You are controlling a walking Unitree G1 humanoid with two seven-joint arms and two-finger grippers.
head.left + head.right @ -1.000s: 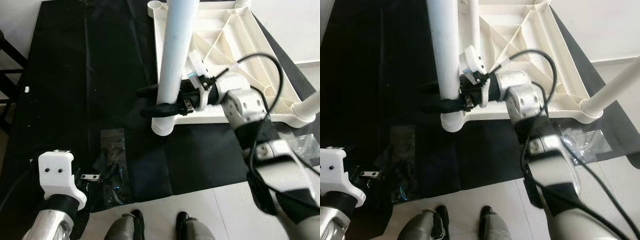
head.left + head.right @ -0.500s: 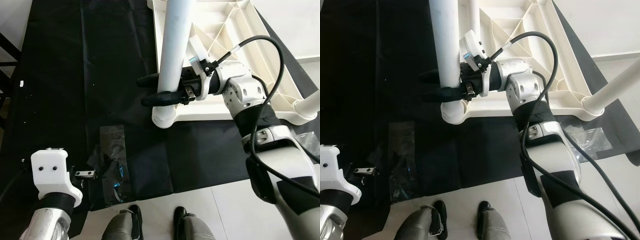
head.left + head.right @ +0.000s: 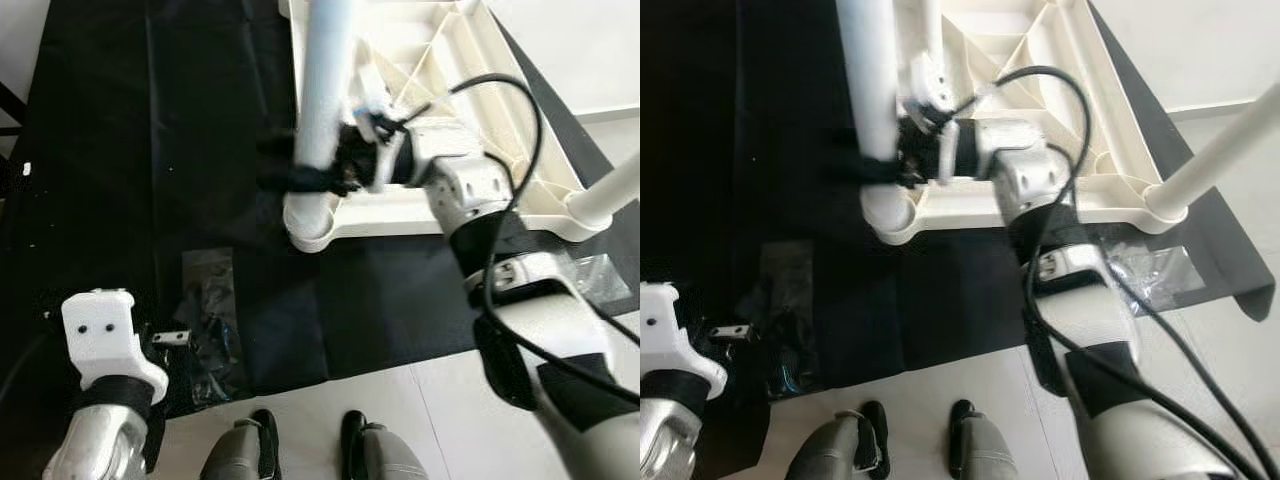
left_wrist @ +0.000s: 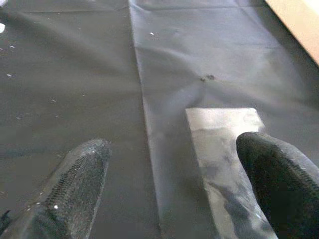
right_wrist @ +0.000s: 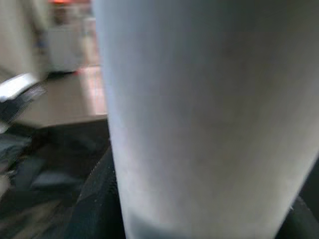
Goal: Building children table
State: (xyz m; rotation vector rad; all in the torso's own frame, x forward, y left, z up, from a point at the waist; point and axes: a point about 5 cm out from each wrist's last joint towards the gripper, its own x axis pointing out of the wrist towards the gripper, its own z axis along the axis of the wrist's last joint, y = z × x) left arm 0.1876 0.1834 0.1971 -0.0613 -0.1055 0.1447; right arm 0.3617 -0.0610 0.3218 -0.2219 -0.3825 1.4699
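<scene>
The white table top (image 3: 480,50) lies upside down on a black mat (image 3: 130,150). A white table leg (image 3: 324,80) stands upright in its near left corner socket (image 3: 305,222). My right gripper (image 3: 282,163) is shut around that leg just above the socket, and the arm is blurred. In the right wrist view the leg (image 5: 199,114) fills the space between the black fingers (image 5: 94,199). A second leg (image 3: 612,190) rises from the near right corner. My left gripper (image 4: 172,149) hangs open low over the mat at the near left, holding nothing.
A crumpled clear plastic bag (image 3: 208,320) lies on the mat just to the right of the left gripper. Another clear bag (image 3: 600,275) lies by the mat's near right edge. The mat's front edge meets pale floor tiles (image 3: 450,410) by my feet (image 3: 300,455).
The head camera has shifted a little. My right gripper keeps its hold on the leg while its wrist has rolled and is now blurred. The left arm has barely moved.
</scene>
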